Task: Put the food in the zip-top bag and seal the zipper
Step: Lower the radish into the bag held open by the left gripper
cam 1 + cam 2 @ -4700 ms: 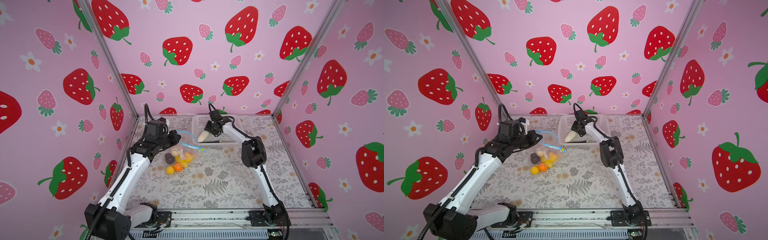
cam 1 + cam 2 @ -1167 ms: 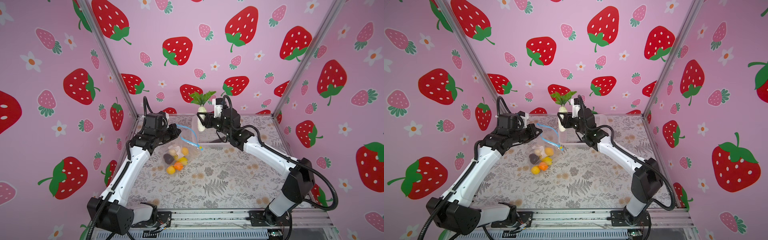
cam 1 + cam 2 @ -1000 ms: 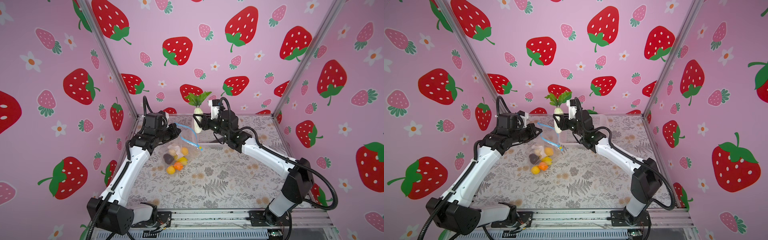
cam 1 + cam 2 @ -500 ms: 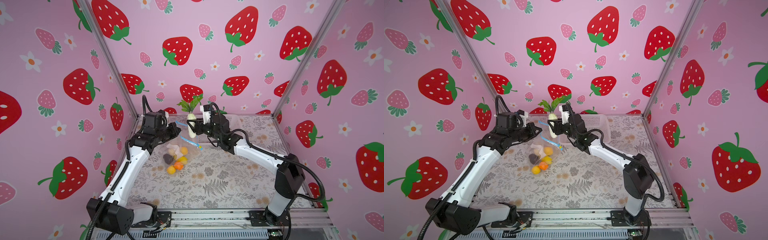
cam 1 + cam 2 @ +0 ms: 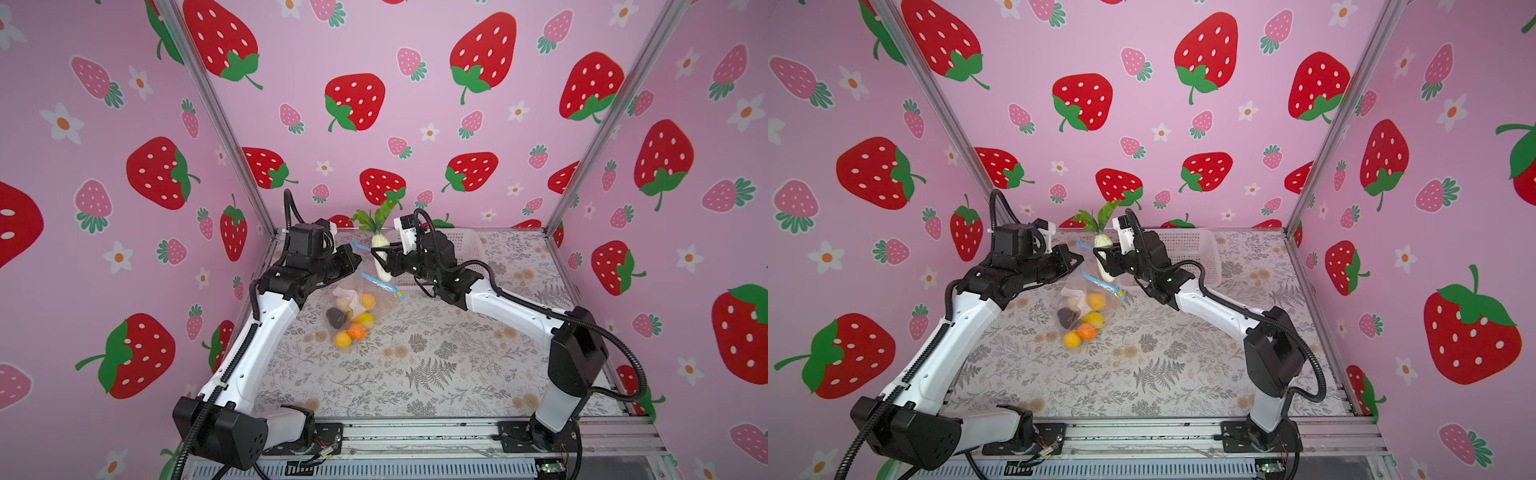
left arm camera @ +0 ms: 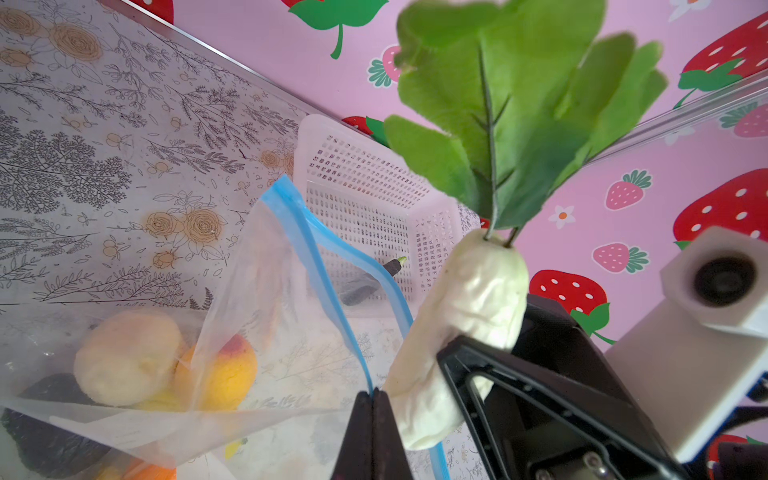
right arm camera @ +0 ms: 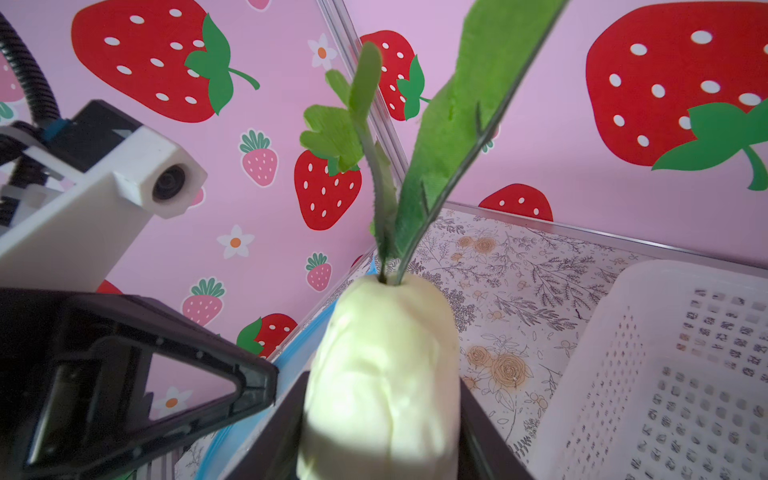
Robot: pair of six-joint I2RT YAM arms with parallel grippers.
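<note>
Left gripper point(image 6: 371, 419) is clamped shut on the zip-top bag point(image 5: 384, 299), pinching its rim at the zipper point(image 6: 316, 249). The bag hangs below and just ahead of those fingers, its lower end resting on the table. Right gripper point(image 5: 384, 259) is closed around the middle of a white radish point(image 7: 382, 374). The green leaves stick up above the jaws and the root tip points down below them, just above the bag mouth and just beside the left fingertips. Handling, as a judgement: the radish looks like a light, soft toy with a slightly squashy body and floppy leaves, so the mid-body grip is right, and the leaves are no good as a hold. It is long, so it probably needs to go in tip first. The bag is thin, limp, crinkly film, likely slippery, and the mouth sags unless held. The blue strip looks like the stiffest part and the place to pinch. Counts: one bag, one zipper strip in two open lips, one radish in hand. About six food pieces are inside the bag: beige, peach-yellow, dark purple, yellow, orange and yellow-orange. They overlap, so the count is not certain. One white basket point(image 5: 1187, 245) sits behind the right gripper, with one dark piece point(image 6: 395, 264) left in it.
</note>
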